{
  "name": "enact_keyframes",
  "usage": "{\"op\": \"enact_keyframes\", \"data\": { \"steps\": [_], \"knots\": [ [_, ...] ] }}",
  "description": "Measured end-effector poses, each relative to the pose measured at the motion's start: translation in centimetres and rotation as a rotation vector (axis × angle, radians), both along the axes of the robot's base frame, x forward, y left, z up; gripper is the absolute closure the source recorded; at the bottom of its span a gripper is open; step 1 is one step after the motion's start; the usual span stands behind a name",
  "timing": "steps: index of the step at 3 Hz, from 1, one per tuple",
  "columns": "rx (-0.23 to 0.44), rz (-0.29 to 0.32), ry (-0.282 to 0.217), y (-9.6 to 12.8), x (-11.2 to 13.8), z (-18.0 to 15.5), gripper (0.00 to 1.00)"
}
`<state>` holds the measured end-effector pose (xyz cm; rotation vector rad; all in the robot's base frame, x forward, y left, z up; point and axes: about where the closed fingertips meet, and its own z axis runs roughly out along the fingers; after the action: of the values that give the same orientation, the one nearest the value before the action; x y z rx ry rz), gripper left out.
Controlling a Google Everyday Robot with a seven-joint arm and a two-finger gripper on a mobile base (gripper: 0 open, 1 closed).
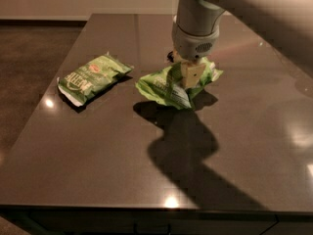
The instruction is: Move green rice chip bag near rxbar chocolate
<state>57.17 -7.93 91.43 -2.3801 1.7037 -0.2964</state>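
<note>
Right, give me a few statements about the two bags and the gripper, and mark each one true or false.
1. The gripper is shut on the crumpled green rice chip bag. True.
2. The darker green bag lies under the gripper. False: it lies apart from it, nearer the left side of the camera view.
3. The two bags touch each other. False: a strip of bare table shows between them.
4. The darker green bag lies flat on the table. True.
</note>
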Motion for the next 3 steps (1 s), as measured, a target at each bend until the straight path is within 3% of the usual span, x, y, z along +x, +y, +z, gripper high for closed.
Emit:
{"op": "enact_keyframes", "data": {
  "steps": [3],
  "knots": [
    [-0.050,-0.134,-0.035,-4.9,4.7,-0.1,1.00]
  ]
}}
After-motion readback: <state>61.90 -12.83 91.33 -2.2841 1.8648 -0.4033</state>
